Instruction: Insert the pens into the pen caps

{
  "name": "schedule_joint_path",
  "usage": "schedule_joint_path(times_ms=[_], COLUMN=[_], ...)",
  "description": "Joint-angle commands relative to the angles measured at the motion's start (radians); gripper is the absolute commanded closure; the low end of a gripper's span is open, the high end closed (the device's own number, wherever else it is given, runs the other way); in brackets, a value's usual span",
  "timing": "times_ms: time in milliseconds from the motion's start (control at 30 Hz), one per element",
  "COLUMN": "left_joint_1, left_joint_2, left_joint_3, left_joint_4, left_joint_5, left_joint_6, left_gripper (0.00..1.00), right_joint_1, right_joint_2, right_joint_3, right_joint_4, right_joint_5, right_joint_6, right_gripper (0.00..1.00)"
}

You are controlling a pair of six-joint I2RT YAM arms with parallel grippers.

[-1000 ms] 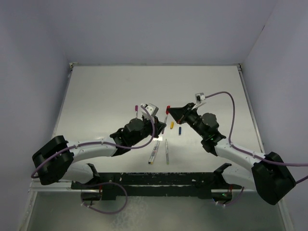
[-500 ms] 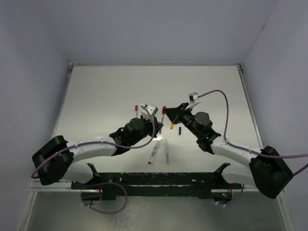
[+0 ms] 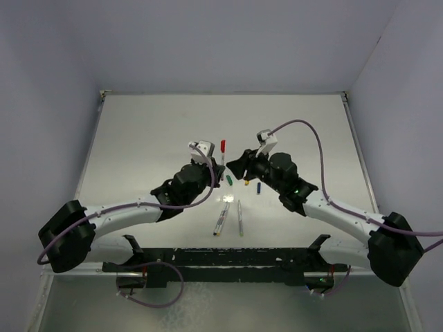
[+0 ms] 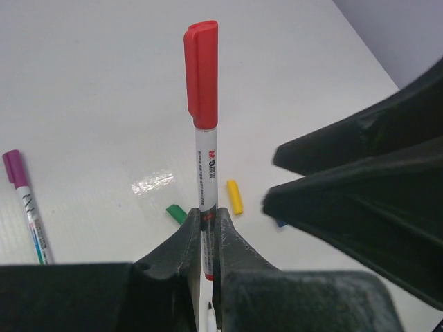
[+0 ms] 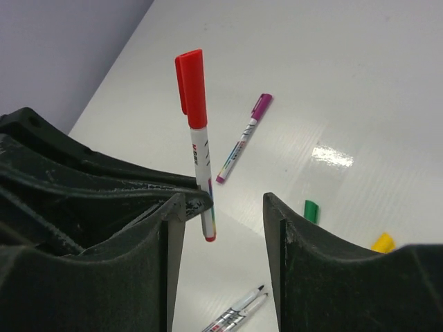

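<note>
On your white surface (image 3: 138,138) lie a green cap (image 3: 228,180), a yellow cap (image 3: 246,182), a blue cap (image 3: 258,187), uncapped pens (image 3: 240,218) nearer the arm bases, and a purple-capped pen (image 5: 242,140).

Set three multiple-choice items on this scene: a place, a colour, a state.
1. The green cap is: A on the table; B on a pen; C gripped.
2. The left end effector's pen has a cap coloured: A purple; B red; C blue.
3. The right end effector is: A shut on a cap; B shut on a pen; C open.
1A, it lies loose; 2B, red tops the upright pen; 3C, its fingers stand apart.
</note>
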Motion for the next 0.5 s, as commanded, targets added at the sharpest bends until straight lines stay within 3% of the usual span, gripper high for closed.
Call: schedule_joint_path(times_ms=[0,233,467], left_joint_1=[0.046,0.189,0.244], left_joint_2=[-0.007,0.092,0.240], left_joint_3=[0.030,0.112,0.209], left_joint_4=[-0.098,-0.262,-0.347], left_joint_5=[-0.063,0.015,0.064], left_joint_6=[-0.058,-0.058,-0.037], left_gripper=[1.00,1.00,1.00], right_joint_1=[-0.001,-0.002,-0.004], right_joint_2=[-0.100,-0.215,-0.260], right_joint_3=[0.060,0.044,0.005], right_joint_4=[-0.063,-0.221,-0.342], right_joint_5=[0.089,0.236,0.298], right_joint_6=[-0.082,-0.065,-0.004], right_gripper=[0.49,0.48,0.48])
